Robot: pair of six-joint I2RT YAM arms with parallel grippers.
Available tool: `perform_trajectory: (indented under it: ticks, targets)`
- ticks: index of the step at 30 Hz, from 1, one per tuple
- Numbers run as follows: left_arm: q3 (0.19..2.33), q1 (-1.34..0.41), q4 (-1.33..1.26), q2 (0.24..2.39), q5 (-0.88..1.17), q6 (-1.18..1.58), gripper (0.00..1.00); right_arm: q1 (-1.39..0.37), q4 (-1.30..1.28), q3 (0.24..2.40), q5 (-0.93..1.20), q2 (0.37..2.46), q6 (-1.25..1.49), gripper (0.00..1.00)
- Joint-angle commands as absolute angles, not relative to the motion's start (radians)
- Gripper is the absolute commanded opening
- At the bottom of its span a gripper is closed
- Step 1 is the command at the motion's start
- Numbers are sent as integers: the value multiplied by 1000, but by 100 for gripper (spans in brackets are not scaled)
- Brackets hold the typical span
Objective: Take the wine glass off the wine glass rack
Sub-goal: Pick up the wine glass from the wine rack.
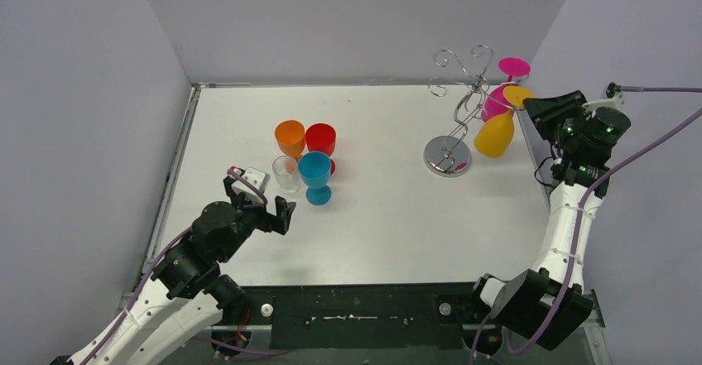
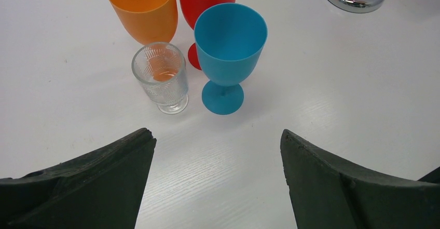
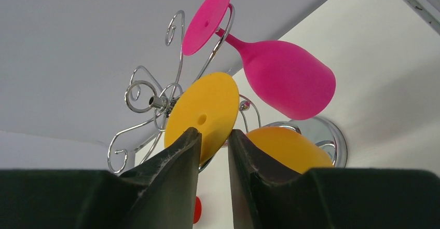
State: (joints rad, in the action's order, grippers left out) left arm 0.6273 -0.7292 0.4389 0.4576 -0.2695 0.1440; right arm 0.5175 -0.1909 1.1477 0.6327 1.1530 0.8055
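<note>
The wine glass rack (image 1: 459,92), silver wire with curled arms and a round shiny base (image 1: 448,156), stands at the back right. A yellow wine glass (image 1: 495,136) and a pink wine glass (image 1: 500,100) hang upside down from it. In the right wrist view, the yellow glass's round foot (image 3: 207,109) sits between the rack's wires (image 3: 150,102), its bowl (image 3: 288,148) below and the pink glass (image 3: 285,78) beside it. My right gripper (image 3: 214,133) (image 1: 536,107) is closing on the rim of the yellow foot. My left gripper (image 1: 263,201) (image 2: 218,135) hangs open over bare table.
An orange goblet (image 1: 290,139), a red goblet (image 1: 320,139), a blue goblet (image 1: 315,175) and a small clear glass (image 1: 286,173) stand together mid-table, just beyond the left gripper. Grey walls close in on three sides, the right one near the rack.
</note>
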Motion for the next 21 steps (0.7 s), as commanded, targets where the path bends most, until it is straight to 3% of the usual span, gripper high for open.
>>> perform_trajectory:
  ticks: [1, 21]
  targets:
    - [626, -723, 377, 462, -281, 129, 89, 524, -126, 1152, 625, 1152, 814, 25]
    - [627, -718, 377, 469, -278, 129, 89, 524, -98, 1158, 679, 1119, 862, 0]
